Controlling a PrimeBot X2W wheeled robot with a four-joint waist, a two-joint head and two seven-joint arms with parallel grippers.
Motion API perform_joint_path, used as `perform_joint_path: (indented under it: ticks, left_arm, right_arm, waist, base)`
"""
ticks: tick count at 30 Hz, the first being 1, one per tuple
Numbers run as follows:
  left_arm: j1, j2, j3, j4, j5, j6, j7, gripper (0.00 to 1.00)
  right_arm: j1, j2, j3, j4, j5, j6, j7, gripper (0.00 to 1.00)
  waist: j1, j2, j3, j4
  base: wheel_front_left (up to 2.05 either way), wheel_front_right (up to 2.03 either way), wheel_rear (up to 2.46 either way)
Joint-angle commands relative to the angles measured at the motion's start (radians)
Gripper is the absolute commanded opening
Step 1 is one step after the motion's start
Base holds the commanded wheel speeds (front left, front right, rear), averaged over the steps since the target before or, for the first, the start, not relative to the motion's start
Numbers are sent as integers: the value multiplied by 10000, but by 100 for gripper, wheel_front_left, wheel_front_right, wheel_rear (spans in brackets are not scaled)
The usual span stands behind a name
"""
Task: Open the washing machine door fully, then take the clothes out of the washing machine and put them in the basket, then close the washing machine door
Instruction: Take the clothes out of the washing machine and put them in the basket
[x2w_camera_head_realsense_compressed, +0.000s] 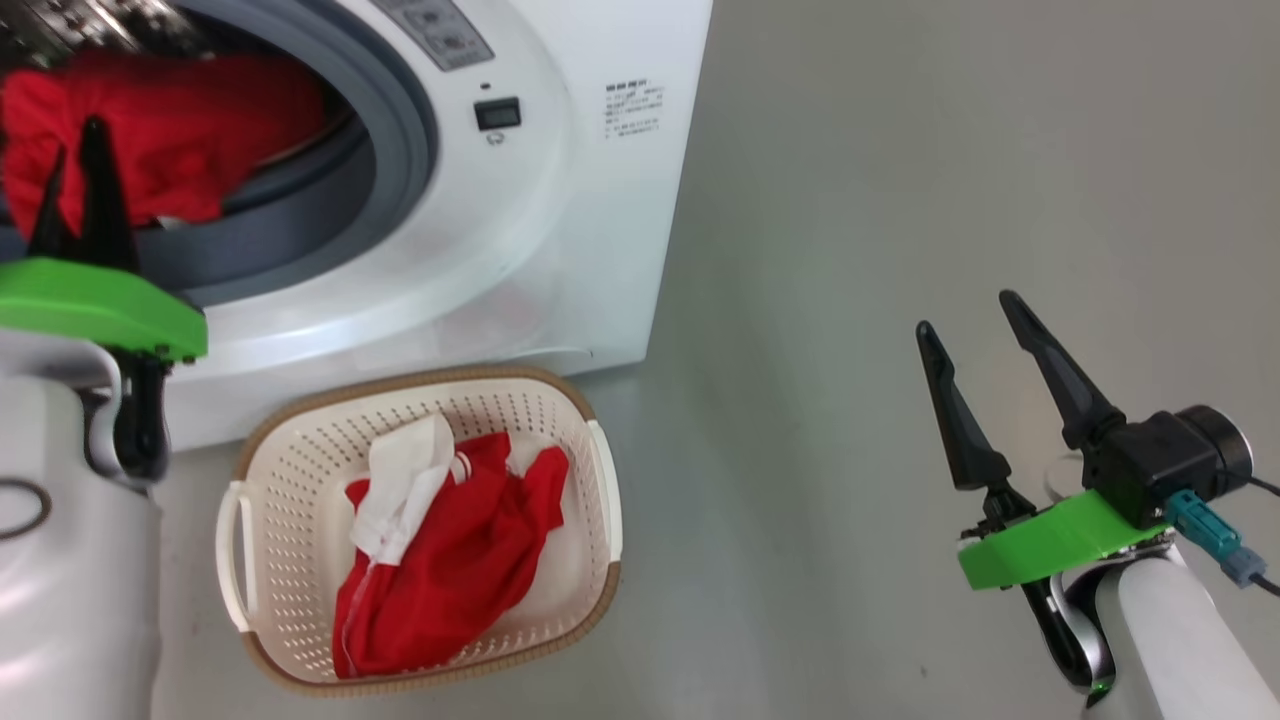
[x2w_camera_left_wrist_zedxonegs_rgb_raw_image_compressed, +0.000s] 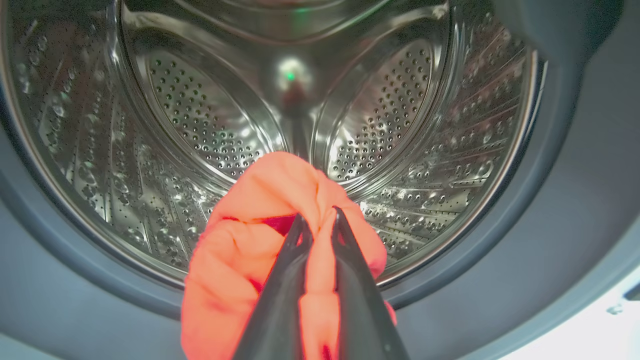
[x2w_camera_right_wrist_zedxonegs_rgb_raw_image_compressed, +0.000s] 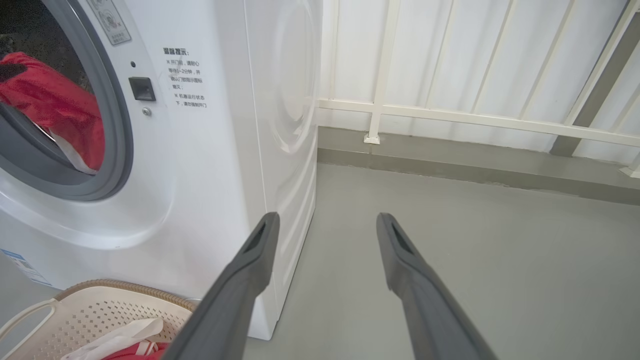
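Note:
The white washing machine (x2w_camera_head_realsense_compressed: 560, 200) stands with its mouth uncovered; its door is out of view. My left gripper (x2w_camera_head_realsense_compressed: 78, 140) reaches into the opening and is shut on a fold of red clothes (x2w_camera_left_wrist_zedxonegs_rgb_raw_image_compressed: 260, 200), held up in front of the steel drum (x2w_camera_left_wrist_zedxonegs_rgb_raw_image_compressed: 200, 120). The same red garment (x2w_camera_head_realsense_compressed: 170, 130) bulges over the grey gasket (x2w_camera_head_realsense_compressed: 400, 130) and also appears in the right wrist view (x2w_camera_right_wrist_zedxonegs_rgb_raw_image_compressed: 55, 110). On the floor in front of the machine, the cream basket (x2w_camera_head_realsense_compressed: 598, 470) holds a red and white garment (x2w_camera_head_realsense_compressed: 450, 560). My right gripper (x2w_camera_head_realsense_compressed: 965, 312) hovers open and empty over the floor, to the right of the basket.
Grey floor (x2w_camera_head_realsense_compressed: 900, 150) stretches to the right of the machine. A white railing (x2w_camera_right_wrist_zedxonegs_rgb_raw_image_compressed: 450, 115) on a low kerb runs behind it. The basket's corner (x2w_camera_right_wrist_zedxonegs_rgb_raw_image_compressed: 75, 320) lies well to the left of the right gripper.

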Motion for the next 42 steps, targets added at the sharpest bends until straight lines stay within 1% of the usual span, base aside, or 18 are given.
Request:
perform_joint_path:
  ticks: [1, 5, 10, 12, 16, 20, 21, 24, 26, 29, 33, 37, 42]
  left_arm:
    - [396, 379, 361, -628, 50, 66, -119, 0]
    - [1220, 226, 563, -1558, 54, 147, -119, 0]
    - [2437, -70, 713, -3043, 50, 207, -119, 0]
    - [3178, -245, 703, -3931, 38, 263, -119, 0]
    - [4231, -427, 620, -5327, 118, 521, 103, 0]
    - [5321, -578, 611, -6816, 66, 739, 502, 0]
    - [5321, -578, 611, -6816, 66, 739, 502, 0]
    - [6092, -789, 427, -7711, 18, 853, 862, 0]
    - [6514, -915, 255, -8058, -20, 914, 1107, 0]
    - [6938, -1049, 10, -8079, -62, 992, 1369, 0]
    - [7029, -1203, -197, -7323, -344, 971, 1493, 0]
    - [6680, -1299, -359, -5788, -841, 670, 1615, 0]
    - [5556, -1342, -528, -3590, -1097, 486, 1675, 0]
  right_arm:
    - [231, -22, 131, -183, 87, 63, -63, 100]
    - [436, -11, 76, -161, 107, 63, -63, 100]
    - [684, 36, 27, -105, 127, 63, -63, 100]
    - [838, 65, 16, -62, 138, 63, -63, 100]
    - [999, 81, 85, -51, 155, 63, -63, 100]
    - [1137, 100, 68, -84, 169, 63, -63, 100]
    - [1137, 100, 68, -84, 169, 63, -63, 100]
    - [1222, 121, 84, -112, 178, 63, -63, 100]
    - [1239, 136, 79, -148, 168, 63, -63, 100]
    - [1158, 119, 105, -162, 174, 63, -63, 100]
    - [977, 70, 165, -201, 168, 63, -63, 100]
    - [777, 17, 215, -231, 157, 63, -63, 100]
    - [454, -17, 371, -249, 177, 63, -63, 100]
  waist:
    - [0, 0, -468, 119]
    - [0, 0, -865, 204]
    - [0, 0, -1375, 299]
    - [0, 0, -1678, 358]
    - [0, 0, -1992, 363]
    - [0, 0, -2121, 364]
    - [0, 0, -2121, 364]
    - [0, 0, -2077, 400]
    - [0, 0, -1967, 433]
    - [0, 0, -1732, 480]
    - [0, 0, -1365, 528]
    - [0, 0, -961, 553]
    - [0, 0, -372, 500]
  base:
    - [0, 0, 0]
    - [0, 0, 0]
    - [0, 0, 0]
    - [0, 0, 0]
    - [0, 0, 0]
    - [0, 0, 0]
    - [0, 0, 0]
    - [0, 0, 0]
    - [0, 0, 0]
    - [0, 0, 0]
    - [0, 0, 0]
    - [0, 0, 0]
    - [0, 0, 0]
